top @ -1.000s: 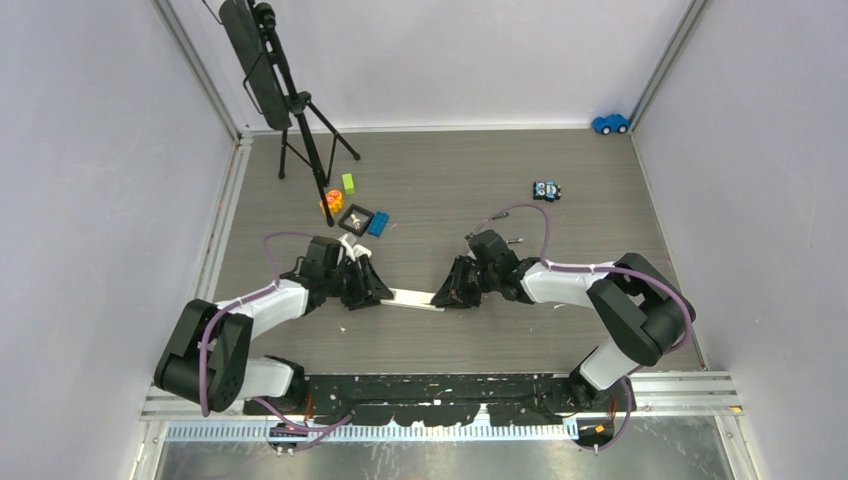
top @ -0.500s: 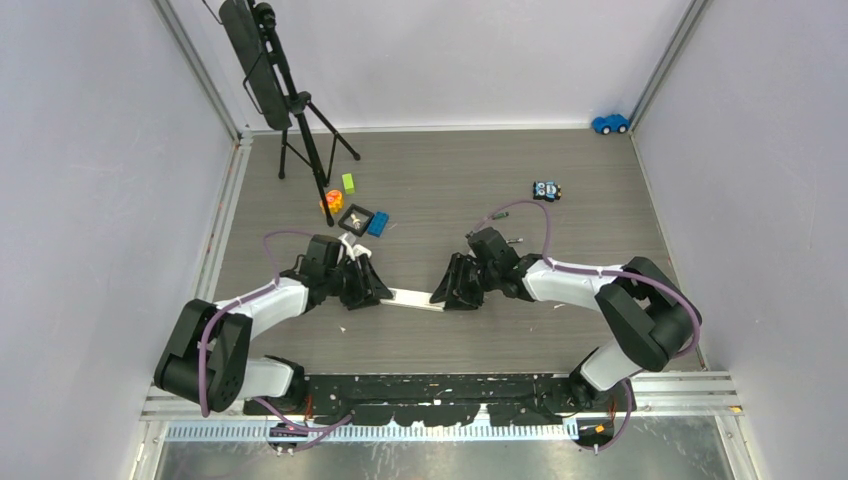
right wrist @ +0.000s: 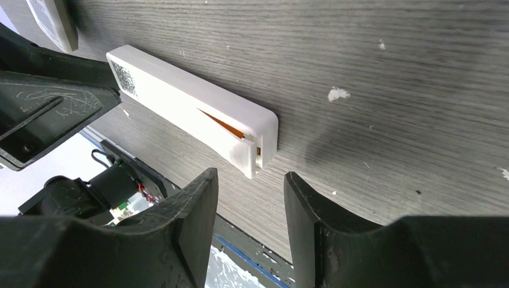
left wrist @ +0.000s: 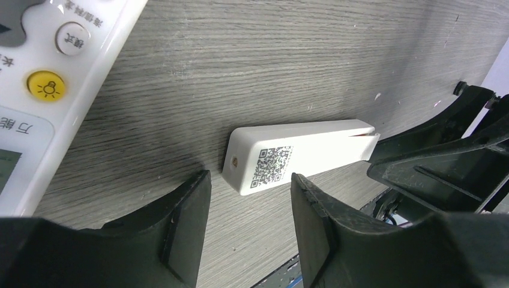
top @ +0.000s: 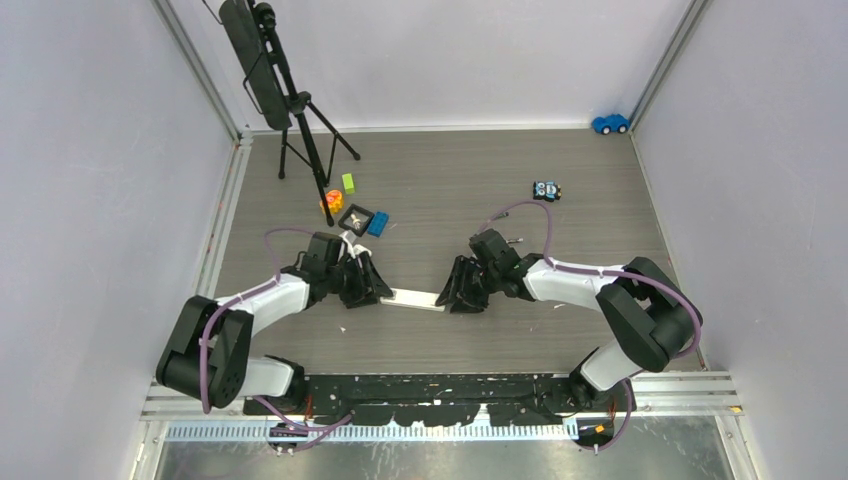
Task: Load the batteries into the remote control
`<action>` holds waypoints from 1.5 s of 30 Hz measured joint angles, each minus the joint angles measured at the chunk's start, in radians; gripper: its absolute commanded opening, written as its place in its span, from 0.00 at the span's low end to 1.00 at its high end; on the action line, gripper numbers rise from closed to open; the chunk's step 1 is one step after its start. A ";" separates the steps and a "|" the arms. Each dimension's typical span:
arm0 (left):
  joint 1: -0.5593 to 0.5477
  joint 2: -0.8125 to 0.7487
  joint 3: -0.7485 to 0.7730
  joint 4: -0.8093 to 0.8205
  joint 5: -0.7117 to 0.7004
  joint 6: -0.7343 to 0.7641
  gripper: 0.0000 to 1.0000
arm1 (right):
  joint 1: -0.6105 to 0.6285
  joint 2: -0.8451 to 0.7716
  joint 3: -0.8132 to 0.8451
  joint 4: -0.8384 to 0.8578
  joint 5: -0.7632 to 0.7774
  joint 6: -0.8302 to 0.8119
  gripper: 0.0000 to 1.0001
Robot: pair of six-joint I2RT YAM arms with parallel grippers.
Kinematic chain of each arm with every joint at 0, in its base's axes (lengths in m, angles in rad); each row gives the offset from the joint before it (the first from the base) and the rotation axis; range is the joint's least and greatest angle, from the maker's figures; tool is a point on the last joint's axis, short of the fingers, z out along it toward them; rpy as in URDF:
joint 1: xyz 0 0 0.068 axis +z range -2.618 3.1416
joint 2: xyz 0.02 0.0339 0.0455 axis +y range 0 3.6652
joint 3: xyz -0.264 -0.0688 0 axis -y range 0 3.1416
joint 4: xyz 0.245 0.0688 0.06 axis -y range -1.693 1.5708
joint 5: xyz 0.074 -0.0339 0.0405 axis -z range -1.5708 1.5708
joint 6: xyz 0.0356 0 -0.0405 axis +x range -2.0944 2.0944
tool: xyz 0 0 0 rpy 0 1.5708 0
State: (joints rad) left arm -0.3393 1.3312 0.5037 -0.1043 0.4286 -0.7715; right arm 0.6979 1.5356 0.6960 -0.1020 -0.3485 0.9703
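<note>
A white remote control [top: 415,298] lies flat on the grey wood-grain bench [top: 450,170], in the near middle between the two arms, lengthwise from one claw to the other. It lies with its back up: the left wrist view shows a QR label [left wrist: 273,162] near the end that faces the left claw [top: 375,287].

The left claw is open and grips nothing. Its two dark fingers [left wrist: 186,222] stand apart, with the remote's labelled end just ahead of the gap and not touched.

The right claw [top: 458,295] is likewise open and empty. Its fingers [right wrist: 192,228] are spread, and the remote's other end lies just beyond their tips. Along that end a narrow slit shows a thin orange sliver [right wrist: 223,125]; whether this is a battery I cannot tell.

A second remote [left wrist: 42,90], face up with a yellow button, lies at the left edge of the left wrist view.

Farther back on the bench are a black tripod [top: 300,130], a green block [top: 348,182], a black square tray [top: 357,218], a blue block [top: 379,224] and two small toy cars [top: 546,190].
</note>
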 measured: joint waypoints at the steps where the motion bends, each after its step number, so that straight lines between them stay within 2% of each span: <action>1: 0.000 0.002 0.002 -0.001 -0.001 0.002 0.53 | 0.000 0.000 0.001 -0.001 0.006 -0.001 0.50; 9: 0.000 0.018 0.014 -0.002 0.001 0.005 0.55 | 0.000 0.016 0.042 -0.021 0.052 -0.021 0.49; 32: -0.004 0.050 0.031 0.004 0.020 0.013 0.53 | -0.001 0.057 0.070 -0.058 0.056 -0.054 0.25; 39: -0.009 0.064 0.033 0.015 0.026 0.013 0.48 | -0.001 0.060 0.080 -0.070 0.056 -0.058 0.18; 45: -0.009 0.084 0.041 0.017 0.029 0.013 0.47 | -0.001 0.067 0.090 -0.088 0.052 -0.066 0.18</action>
State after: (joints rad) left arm -0.3481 1.4147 0.5449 -0.0872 0.4580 -0.7582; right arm 0.6971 1.6024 0.7864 -0.1898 -0.2966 0.9047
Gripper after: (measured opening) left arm 0.470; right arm 0.180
